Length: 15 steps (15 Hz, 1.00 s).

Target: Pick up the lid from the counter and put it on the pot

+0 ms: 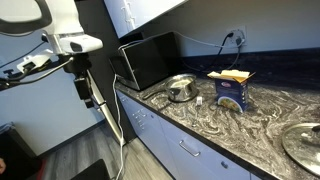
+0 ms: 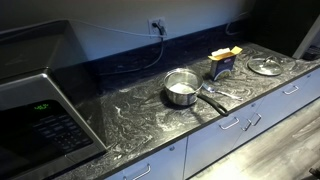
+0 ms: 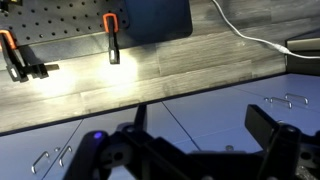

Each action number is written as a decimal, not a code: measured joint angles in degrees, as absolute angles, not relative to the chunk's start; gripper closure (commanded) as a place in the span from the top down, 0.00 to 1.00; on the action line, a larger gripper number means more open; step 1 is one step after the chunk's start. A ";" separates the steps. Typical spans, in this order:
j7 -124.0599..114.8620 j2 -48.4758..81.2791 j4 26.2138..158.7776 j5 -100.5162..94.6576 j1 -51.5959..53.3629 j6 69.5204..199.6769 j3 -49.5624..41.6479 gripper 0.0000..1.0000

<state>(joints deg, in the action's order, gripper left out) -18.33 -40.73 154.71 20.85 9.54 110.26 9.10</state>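
Observation:
The pot (image 1: 180,88) is a small shiny steel pot with a long handle, standing open on the marbled counter next to the microwave; it also shows in an exterior view (image 2: 180,90). The lid (image 1: 304,140) lies flat on the counter at the far end, beyond the box, and it also shows in an exterior view (image 2: 265,66). My gripper (image 1: 86,90) hangs off the counter's end, beside the microwave and far from the pot and the lid. In the wrist view the gripper (image 3: 200,125) is open and empty, over cabinet drawers and floor.
A black microwave (image 1: 148,58) stands at one end of the counter (image 2: 150,125). A blue-and-yellow box (image 1: 232,90) stands between the pot and the lid. A cable runs from a wall socket (image 2: 157,25). White drawers (image 1: 185,150) sit below the counter.

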 measured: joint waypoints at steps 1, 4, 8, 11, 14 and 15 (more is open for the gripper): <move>-18.33 -40.73 154.71 20.85 9.49 110.26 9.10 1.00; -20.66 -39.83 153.86 24.06 8.17 113.80 9.07 1.00; -25.45 -35.30 150.17 25.01 3.34 121.79 8.72 1.00; -28.52 -30.45 147.14 24.59 -1.10 128.91 7.82 1.00; -32.17 -25.23 144.86 22.50 -5.12 136.64 6.79 1.00; -33.76 -23.53 144.31 21.27 -6.40 139.20 6.42 1.00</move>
